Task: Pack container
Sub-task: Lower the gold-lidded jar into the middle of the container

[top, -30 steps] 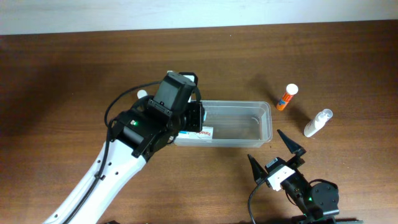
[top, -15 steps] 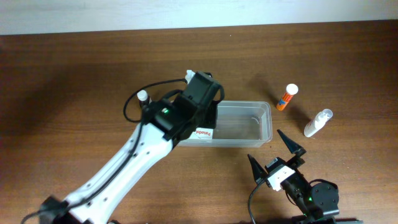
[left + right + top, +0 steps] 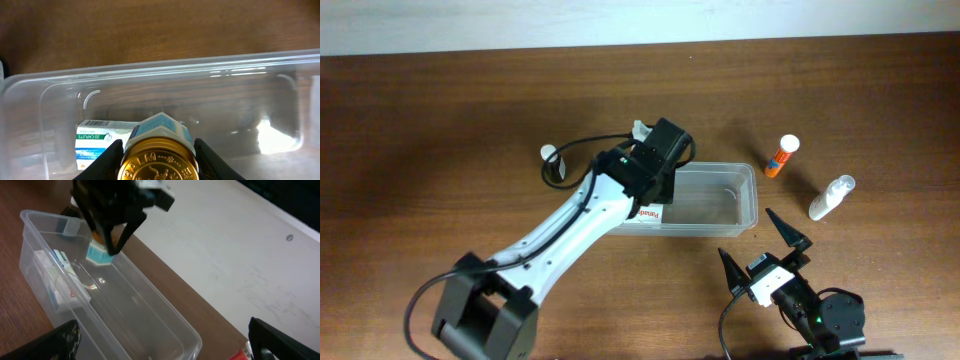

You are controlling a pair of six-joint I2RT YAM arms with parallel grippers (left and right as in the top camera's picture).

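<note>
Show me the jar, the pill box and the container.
jar (image 3: 157, 161), left wrist view, on its gold lid.
pill box (image 3: 97, 145), left wrist view, on its printed face.
container (image 3: 150, 66), left wrist view, on its far rim.

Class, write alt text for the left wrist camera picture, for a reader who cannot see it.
The left gripper holds a gold-lidded jar with a light blue label over the clear container. A white and green box marked 20 caplets lies inside, toward the picture's left, and the wooden table shows beyond.
</note>
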